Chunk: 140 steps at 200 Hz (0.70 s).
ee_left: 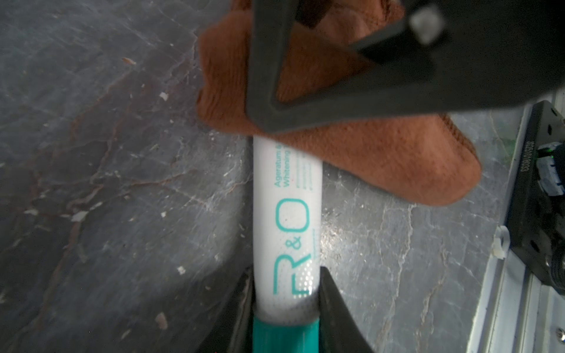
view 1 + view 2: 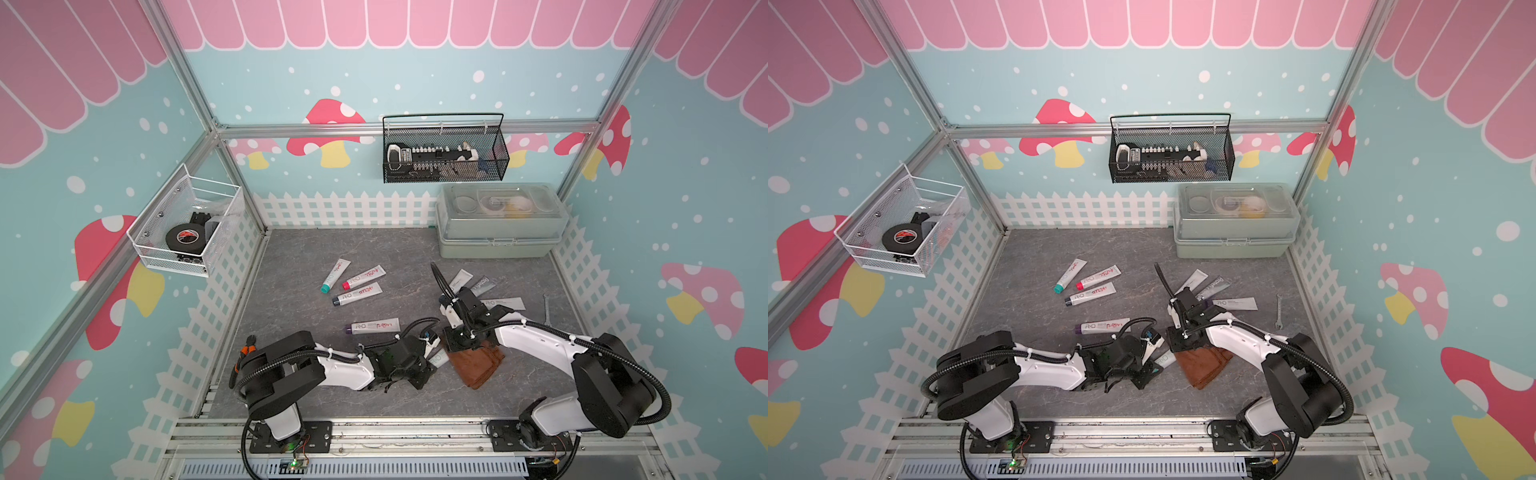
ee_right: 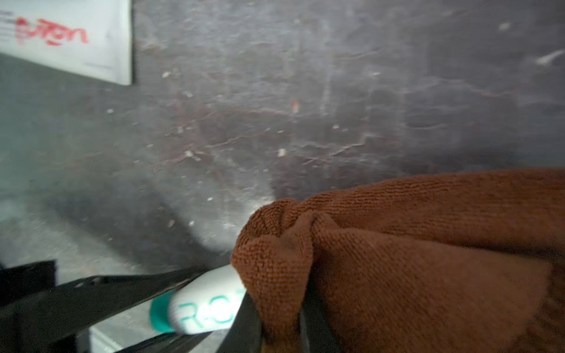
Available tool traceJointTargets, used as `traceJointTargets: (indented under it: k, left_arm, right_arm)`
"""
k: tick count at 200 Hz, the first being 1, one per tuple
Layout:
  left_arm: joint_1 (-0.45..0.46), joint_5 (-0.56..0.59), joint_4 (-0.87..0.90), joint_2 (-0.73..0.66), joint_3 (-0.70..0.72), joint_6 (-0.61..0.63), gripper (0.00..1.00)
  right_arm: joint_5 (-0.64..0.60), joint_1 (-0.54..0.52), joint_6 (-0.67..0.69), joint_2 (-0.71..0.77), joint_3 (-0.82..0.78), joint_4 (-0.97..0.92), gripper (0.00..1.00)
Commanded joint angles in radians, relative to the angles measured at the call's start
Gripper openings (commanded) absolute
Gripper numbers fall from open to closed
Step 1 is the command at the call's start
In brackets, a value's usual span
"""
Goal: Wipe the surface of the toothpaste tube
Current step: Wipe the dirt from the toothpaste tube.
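A white toothpaste tube [image 1: 287, 214] with teal lettering and a teal cap lies low over the grey tabletop. My left gripper [image 1: 287, 284] is shut on it near the cap end, one finger on each side. In both top views only a short piece of the tube [image 2: 438, 358] [image 2: 1165, 359] shows beyond the left gripper [image 2: 428, 368]. A brown cloth [image 3: 412, 259] [image 2: 478, 365] is pinched in my right gripper [image 3: 281, 321] [image 2: 461, 347], which is shut on a fold of it. The cloth [image 1: 382, 159] covers the tube's far end, so that end is hidden.
Several other tubes lie mid-table [image 2: 357, 293] [image 2: 376, 327] and behind the right arm [image 2: 505, 303]. A wrench [image 2: 547, 309] lies at the right. A grey lidded box [image 2: 498, 224] stands back right. A black basket [image 2: 444, 153] and a white basket [image 2: 187, 226] hang on the walls.
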State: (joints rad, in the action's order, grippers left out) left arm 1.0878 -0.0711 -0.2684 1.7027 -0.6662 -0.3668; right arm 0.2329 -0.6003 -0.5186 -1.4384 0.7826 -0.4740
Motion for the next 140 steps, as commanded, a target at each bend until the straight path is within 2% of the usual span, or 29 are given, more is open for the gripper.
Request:
traceJointTargets:
  k: [1, 32, 60, 110, 140]
  left_arm:
    - [-0.010, 0.030, 0.064, 0.030, -0.003, -0.009, 0.28]
    - [-0.011, 0.031, 0.064, 0.025, -0.002, -0.008, 0.28]
    - [-0.014, 0.037, 0.063, 0.012, 0.008, -0.008, 0.28]
    - [-0.022, 0.038, 0.044, -0.004, 0.030, -0.014, 0.28]
    - [-0.025, 0.033, 0.041, 0.000, 0.030, -0.015, 0.28]
  right_arm:
    - [0.126, -0.015, -0.021, 0.027, -0.034, -0.033, 0.15]
    - [-0.086, -0.013, 0.014, -0.055, -0.005, -0.145, 0.15]
    - [-0.248, 0.003, -0.018, -0.097, -0.014, -0.151, 0.15]
    - [-0.379, 0.058, -0.032, -0.055, -0.030, -0.160, 0.15]
    - [-0.346, 0.099, -0.020, -0.011, -0.040, -0.144, 0.15]
